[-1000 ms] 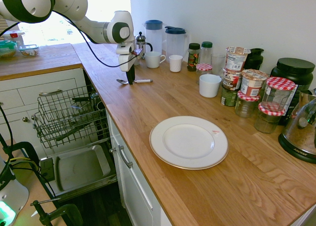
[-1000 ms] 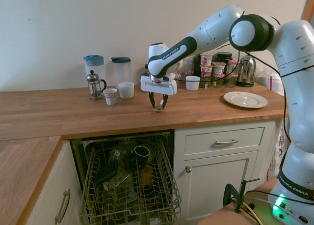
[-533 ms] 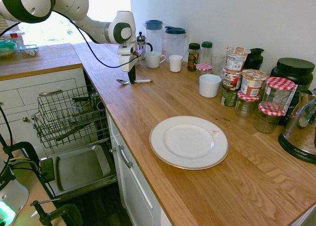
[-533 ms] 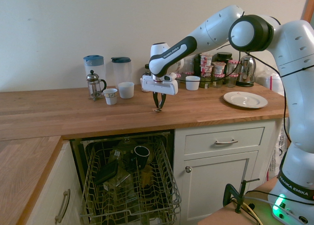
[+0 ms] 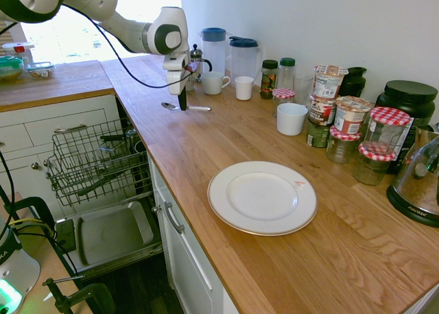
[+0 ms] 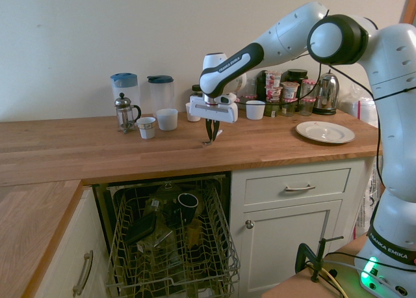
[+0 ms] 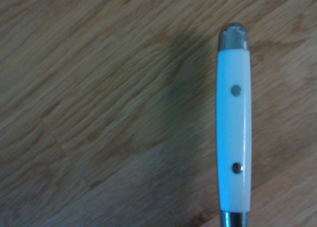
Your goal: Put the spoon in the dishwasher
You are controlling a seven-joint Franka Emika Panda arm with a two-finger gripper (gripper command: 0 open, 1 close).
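The spoon (image 5: 199, 109) hangs level just above the wooden counter (image 5: 226, 139), its small bowl pointing toward the counter's edge. My gripper (image 5: 183, 106) is shut on the spoon at about its middle. In the second exterior view the gripper (image 6: 211, 137) points straight down over the counter, with the spoon (image 6: 207, 142) a small glint at its tips. The wrist view shows the spoon's pale handle (image 7: 234, 123) with two rivets and its shadow on the wood. The dishwasher stands open below the counter, its wire rack (image 5: 96, 163) pulled out over the dropped door (image 5: 110, 235).
The rack (image 6: 172, 246) holds a dark cup and other dishes. Behind the gripper stand a French press (image 5: 195, 57), two mugs (image 5: 214, 83) and two pitchers (image 5: 245, 57). A white plate (image 5: 262, 197), a white cup (image 5: 291, 118) and several jars (image 5: 350, 122) lie further along the counter.
The fingers closed on the spoon, and the gripper rose slightly, lifting the spoon a little off the counter.
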